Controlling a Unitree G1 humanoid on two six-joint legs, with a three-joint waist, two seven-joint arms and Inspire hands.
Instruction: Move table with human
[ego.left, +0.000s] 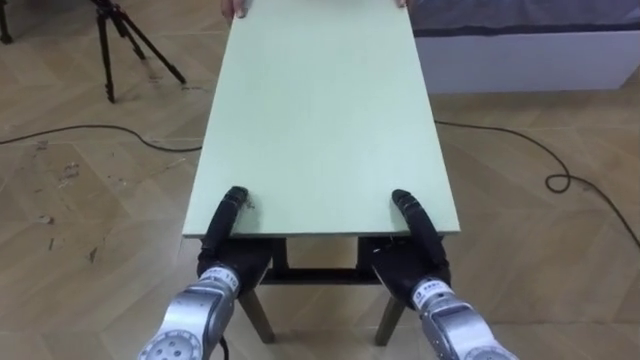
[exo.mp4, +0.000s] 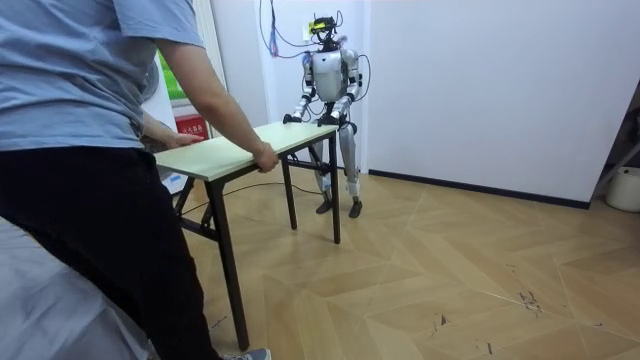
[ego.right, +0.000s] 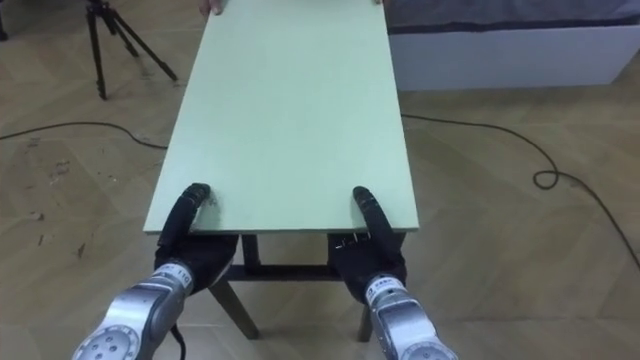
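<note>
A long pale green table (ego.left: 320, 120) on dark legs runs away from me. My left hand (ego.left: 229, 218) and right hand (ego.left: 414, 224) clamp its near edge at the two corners, thumbs on top and fingers underneath. At the far edge a person's hands (ego.left: 236, 8) hold the other end. In the room view the person (exo.mp4: 90, 150) stands in the foreground gripping the table (exo.mp4: 250, 145) with a hand (exo.mp4: 264, 158). The robot stands at the far end by the white wall.
A black tripod (ego.left: 115, 40) stands on the wooden floor at the far left. Dark cables (ego.left: 100, 132) cross the floor on both sides. A white bed base (ego.left: 530, 50) lies at the far right. A pale bin (exo.mp4: 625, 188) sits by the wall.
</note>
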